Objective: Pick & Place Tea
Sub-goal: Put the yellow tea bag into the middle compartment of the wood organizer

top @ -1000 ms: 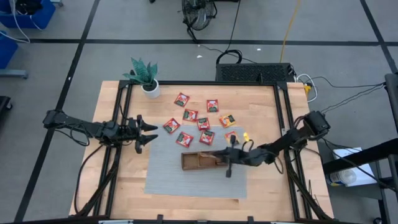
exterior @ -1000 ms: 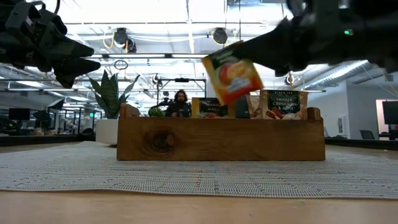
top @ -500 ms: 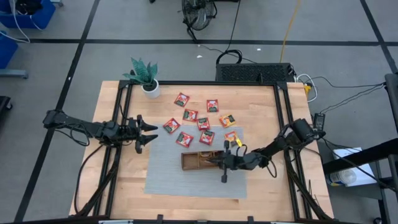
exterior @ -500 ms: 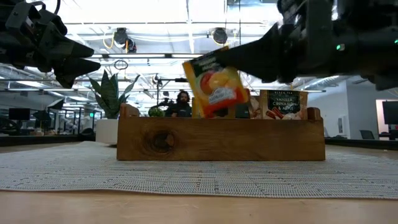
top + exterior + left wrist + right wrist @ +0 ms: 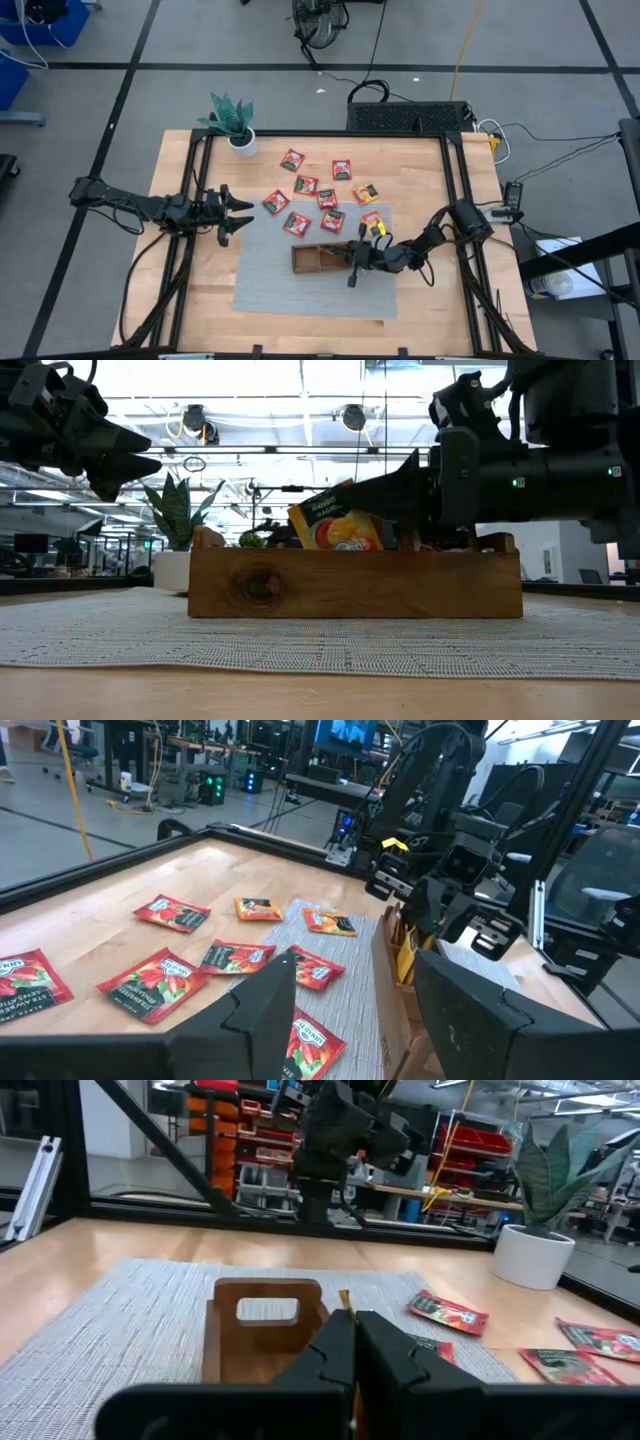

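Trouble could come at the wooden tray (image 5: 322,259), low centre of the overhead frame: the right gripper (image 5: 353,262), pinched shut on an orange-yellow sachet (image 5: 336,527), could catch the packet on a divider or on sachets already standing inside, so it tips out on release. One tray, one grey mat (image 5: 262,285), one potted plant (image 5: 233,122). The left gripper (image 5: 238,213) hangs spread and empty at mid-left. I count nine loose sachets (image 5: 327,198) above the tray.

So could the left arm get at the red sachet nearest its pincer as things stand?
Probably yes. The left pincer hangs open over the mat's edge, and the nearest red sachet lies flat on the table beside it with nothing between. The right pincer is busy at the tray, well clear.
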